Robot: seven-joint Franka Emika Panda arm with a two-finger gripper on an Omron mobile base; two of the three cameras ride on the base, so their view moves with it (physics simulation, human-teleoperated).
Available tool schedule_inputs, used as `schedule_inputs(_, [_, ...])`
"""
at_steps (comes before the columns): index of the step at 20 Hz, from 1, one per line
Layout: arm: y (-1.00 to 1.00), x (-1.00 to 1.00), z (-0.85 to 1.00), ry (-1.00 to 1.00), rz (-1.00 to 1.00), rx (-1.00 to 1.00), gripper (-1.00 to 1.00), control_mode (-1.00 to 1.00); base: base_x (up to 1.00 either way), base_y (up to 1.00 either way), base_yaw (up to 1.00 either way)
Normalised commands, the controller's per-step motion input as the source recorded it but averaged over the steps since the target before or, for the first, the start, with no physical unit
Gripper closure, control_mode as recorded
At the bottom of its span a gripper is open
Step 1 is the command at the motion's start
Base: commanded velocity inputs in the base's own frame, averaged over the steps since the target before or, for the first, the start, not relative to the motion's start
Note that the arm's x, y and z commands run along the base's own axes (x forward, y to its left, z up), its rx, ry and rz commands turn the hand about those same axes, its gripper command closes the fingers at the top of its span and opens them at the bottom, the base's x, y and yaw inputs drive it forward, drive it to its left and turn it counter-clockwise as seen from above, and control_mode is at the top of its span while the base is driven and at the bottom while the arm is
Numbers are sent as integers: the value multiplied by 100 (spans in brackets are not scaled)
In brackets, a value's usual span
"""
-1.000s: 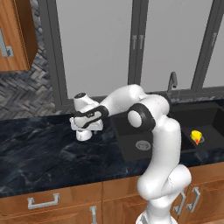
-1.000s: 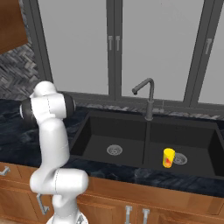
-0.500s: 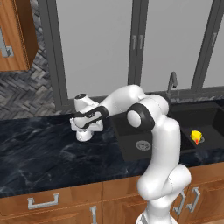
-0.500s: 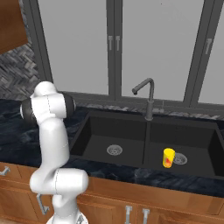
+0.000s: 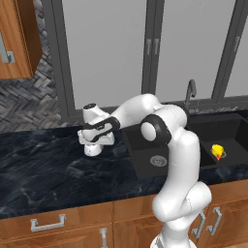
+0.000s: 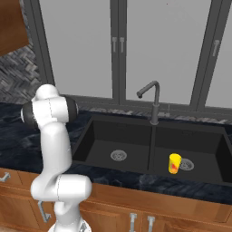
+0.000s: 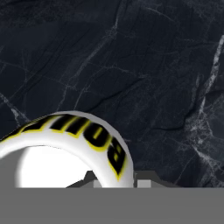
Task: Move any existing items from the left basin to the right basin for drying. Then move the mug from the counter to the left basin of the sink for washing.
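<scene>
Left base view: white mug [image 5: 92,147] sits on the black marble bench [image 5: 43,184], left of the sink [image 5: 145,162] and nearer the bench's back edge than its front. End effector [image 5: 96,142] is down on the mug from above, arm reaching left across the left basin [image 5: 156,156]. Hand view: mug rim [image 7: 65,144] fills the lower left, white with black-and-yellow lettering on the outer wall, white inside. The dark finger tips [image 7: 89,177] straddle the rim wall, one inside, one outside, set narrow and pinching it. Mug base looks to be on the bench, upright; can't tell if it's lifted at all. Right base view: yellow cup with red mark [image 6: 174,163] stands upright in the right basin [image 6: 204,156], just beside its silver drain. Left basin holds only its drain. Faucet [image 6: 152,102] at the sink's back edge, over the divider.
</scene>
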Motion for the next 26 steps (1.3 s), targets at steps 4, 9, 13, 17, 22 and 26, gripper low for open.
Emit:
schedule_inputs(4, [0, 0, 6, 0, 0, 0, 100, -100, 0, 0, 0])
schedule_inputs(9, [0, -3, 26, 4, -6, 0, 100, -100, 0, 0, 0])
schedule_inputs(13, [-18, -7, 34, 6, -9, 0, 100, -100, 0, 0, 0])
schedule_inputs(17, [-34, -6, 33, 4, -10, 0, 100, -100, 0, 0, 0])
schedule_inputs(22, [-43, -10, 25, 1, -9, 0, 100, -100, 0, 0, 0])
schedule_inputs(26, [-45, -20, 8, 0, -10, 0, 100, -100, 0, 0, 0])
